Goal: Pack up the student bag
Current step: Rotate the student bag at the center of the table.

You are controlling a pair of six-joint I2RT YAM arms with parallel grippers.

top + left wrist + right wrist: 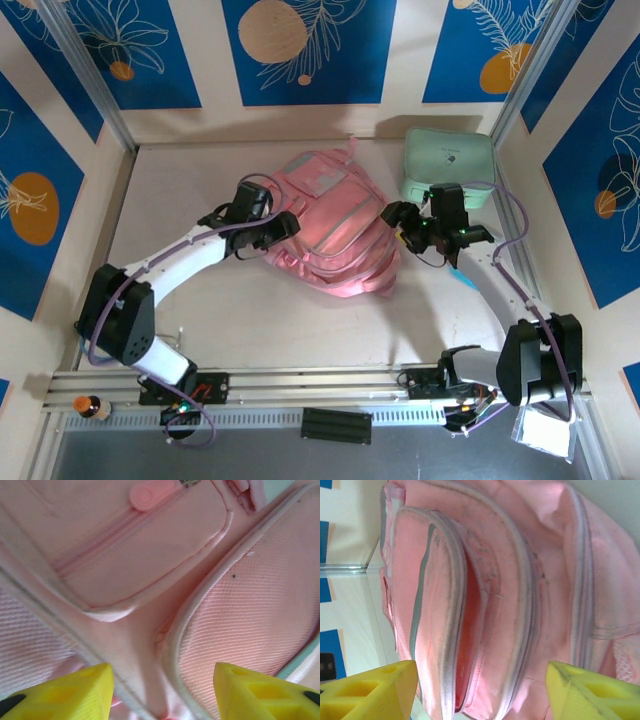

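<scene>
The student bag (335, 235), a soft pink backpack with pale grey strips, lies flat in the middle of the table. My left gripper (272, 232) is at its left edge, and my right gripper (402, 222) is at its right edge. In the left wrist view the left gripper (162, 700) is open, its yellow fingers (75, 695) apart just above a seam beside a mesh panel (250, 615); a pink zip pull (150, 494) lies further up. In the right wrist view the right gripper (480, 695) is open, facing a front pocket whose zip gapes on a red inside (470, 630).
A mint green hard case (448, 165) stands at the back right, close to the bag's top corner. Blue-panelled walls and metal posts (88, 75) enclose the table. A rail (300, 385) runs along the near edge, with a black block (336, 425) below it.
</scene>
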